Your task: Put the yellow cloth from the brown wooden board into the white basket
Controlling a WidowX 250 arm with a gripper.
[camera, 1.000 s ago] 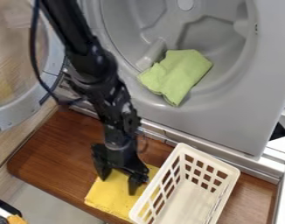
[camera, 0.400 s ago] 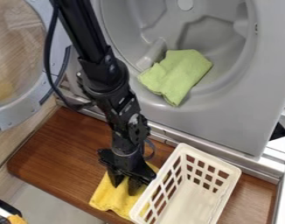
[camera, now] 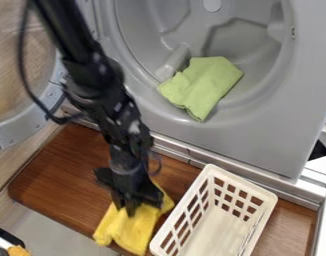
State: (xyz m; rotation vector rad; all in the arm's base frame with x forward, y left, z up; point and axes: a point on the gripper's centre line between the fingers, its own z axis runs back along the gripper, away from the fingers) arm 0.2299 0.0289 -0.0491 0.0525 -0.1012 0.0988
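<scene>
The gripper (camera: 128, 209) is over the lower left of the wooden board, with its fingers close together, shut on a yellow cloth (camera: 135, 230). The cloth is bunched at the fingertips and falls in folds below them, over the board's front edge. To the right of the cloth stands a white plastic basket (camera: 216, 220) with square holes in its walls. A light green cloth (camera: 204, 85) lies folded over the lower rim of the grey drum opening, above and to the right of the gripper.
The wooden board (camera: 65, 172) runs along the front of a grey machine (camera: 259, 140). The machine's round door (camera: 19, 132) hangs open at the left, close to the arm. Part of a black and orange object (camera: 15, 250) shows in the bottom left corner.
The gripper's fingers have closed on the yellow cloth, which is now more bunched. Gripper and cloth have shifted left, away from the basket. The green cloth has stayed where it was.
</scene>
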